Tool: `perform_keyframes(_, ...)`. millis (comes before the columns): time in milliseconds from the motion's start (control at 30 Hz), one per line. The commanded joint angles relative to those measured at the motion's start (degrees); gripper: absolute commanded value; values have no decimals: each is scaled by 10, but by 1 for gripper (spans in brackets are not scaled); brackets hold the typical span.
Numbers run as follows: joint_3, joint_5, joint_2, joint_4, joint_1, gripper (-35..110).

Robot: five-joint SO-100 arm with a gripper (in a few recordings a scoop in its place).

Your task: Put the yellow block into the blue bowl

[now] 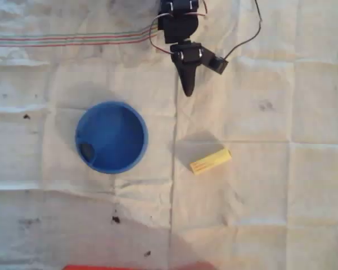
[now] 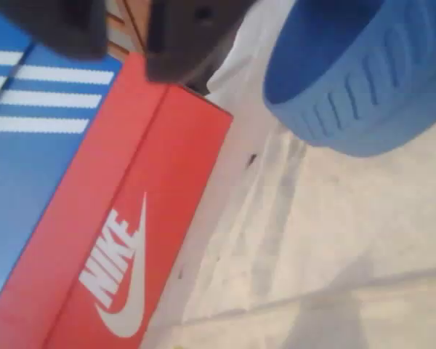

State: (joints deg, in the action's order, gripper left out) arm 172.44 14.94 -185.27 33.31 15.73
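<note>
Gripper [image 1: 187, 89] hangs high over the cloth, jaw state unclear but carrying nothing, so your task is not begun.

Your yellow block [image 1: 210, 161] lies flat on the white cloth [image 1: 281, 191], well below the gripper and just right of the blue bowl [image 1: 111, 136] in the overhead view; the bowl is empty, with reach, grasp, carry and drop all left. A red shoebox [image 2: 123, 240] sits past the cloth's edge.

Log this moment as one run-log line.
gripper: above the cloth, carrying nothing, jaw state unclear | block: on cloth, right of bowl in overhead view | bowl: no block inside | step: grasp not begun
</note>
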Motion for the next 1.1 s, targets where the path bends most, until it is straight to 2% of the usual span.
perform_keyframes(0,111,-10,-48,11,12,0)
perform_keyframes(267,111,-5,-57,103,6,0)
perform_keyframes(1067,107,-4,-57,71,6,0)
